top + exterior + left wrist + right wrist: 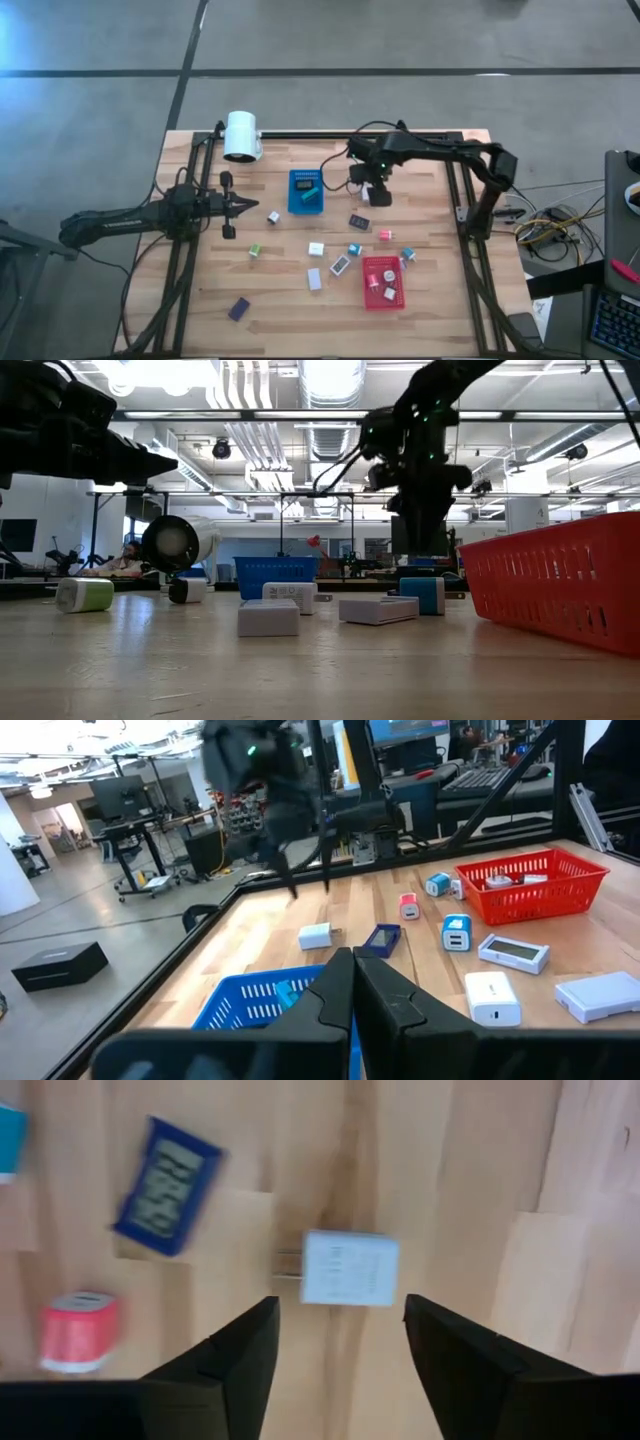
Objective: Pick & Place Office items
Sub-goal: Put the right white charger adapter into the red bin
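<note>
High view shows the left gripper (243,206) waiting by the worktop's left edge, fingers pinched together and empty. Near the far edge, the right gripper (340,1345) hovers, fingers spread, over a white plastic plug block (349,1268), seemingly for picking.

No text, brand or number is legible on any item. The dark blue flat piece (165,1185) carries a grey display with markings too blurred to read. Faint marks on the white block (349,1268) are equally unreadable.
</note>
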Action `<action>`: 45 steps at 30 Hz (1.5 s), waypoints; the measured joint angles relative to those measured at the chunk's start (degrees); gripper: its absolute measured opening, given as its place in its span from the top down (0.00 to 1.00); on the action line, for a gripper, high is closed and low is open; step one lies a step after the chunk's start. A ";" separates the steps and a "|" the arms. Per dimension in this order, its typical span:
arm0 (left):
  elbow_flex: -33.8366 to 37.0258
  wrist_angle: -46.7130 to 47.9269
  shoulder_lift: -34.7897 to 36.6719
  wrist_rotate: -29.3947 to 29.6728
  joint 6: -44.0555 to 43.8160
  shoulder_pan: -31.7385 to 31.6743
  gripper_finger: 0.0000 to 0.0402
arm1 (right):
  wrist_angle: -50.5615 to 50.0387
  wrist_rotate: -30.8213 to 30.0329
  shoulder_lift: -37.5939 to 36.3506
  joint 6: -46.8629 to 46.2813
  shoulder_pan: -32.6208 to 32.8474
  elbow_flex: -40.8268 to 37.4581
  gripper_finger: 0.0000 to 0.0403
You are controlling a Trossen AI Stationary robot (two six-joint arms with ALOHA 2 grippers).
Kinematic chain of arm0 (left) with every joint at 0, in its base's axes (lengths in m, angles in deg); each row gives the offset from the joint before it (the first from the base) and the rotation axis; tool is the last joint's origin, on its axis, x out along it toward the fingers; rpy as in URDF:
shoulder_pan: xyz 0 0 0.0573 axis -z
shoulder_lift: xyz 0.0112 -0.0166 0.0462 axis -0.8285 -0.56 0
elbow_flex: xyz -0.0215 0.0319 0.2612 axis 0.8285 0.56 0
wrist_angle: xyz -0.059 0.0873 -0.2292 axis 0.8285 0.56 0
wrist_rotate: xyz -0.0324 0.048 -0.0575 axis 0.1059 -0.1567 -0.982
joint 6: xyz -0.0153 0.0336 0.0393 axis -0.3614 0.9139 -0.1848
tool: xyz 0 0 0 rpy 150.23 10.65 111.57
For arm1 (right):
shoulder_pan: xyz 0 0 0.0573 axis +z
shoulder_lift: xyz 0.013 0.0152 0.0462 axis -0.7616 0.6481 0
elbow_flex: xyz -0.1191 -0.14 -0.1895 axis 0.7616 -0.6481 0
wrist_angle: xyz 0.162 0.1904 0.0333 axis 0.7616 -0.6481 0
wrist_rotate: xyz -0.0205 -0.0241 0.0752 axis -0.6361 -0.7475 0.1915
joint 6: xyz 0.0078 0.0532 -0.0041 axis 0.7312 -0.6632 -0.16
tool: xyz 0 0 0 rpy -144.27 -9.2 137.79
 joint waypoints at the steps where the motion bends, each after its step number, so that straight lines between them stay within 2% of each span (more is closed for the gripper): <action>1: 0.00 0.04 -0.04 0.00 0.00 0.00 0.97 | 0.02 0.14 0.70 0.17 -0.65 0.39 0.46; 5: 0.00 0.02 -0.04 0.00 0.02 -0.02 0.97 | -0.24 2.60 2.84 1.90 -2.01 1.25 0.40; 14: 0.00 0.02 -0.10 -0.11 -0.68 -0.04 0.97 | 0.58 2.67 6.22 2.50 -2.06 0.17 0.25; 25: 0.00 0.00 -0.42 -0.09 -0.57 -0.04 0.97 | 3.16 2.72 10.58 1.25 -2.35 -0.17 0.19; 34: 0.00 0.02 -0.57 0.52 -0.75 -0.04 0.97 | 3.64 2.96 14.04 -0.08 -3.35 0.59 0.23; 45: 0.00 0.02 -0.57 0.70 -1.04 -0.04 0.97 | 4.04 2.87 10.30 0.15 -3.27 0.31 0.35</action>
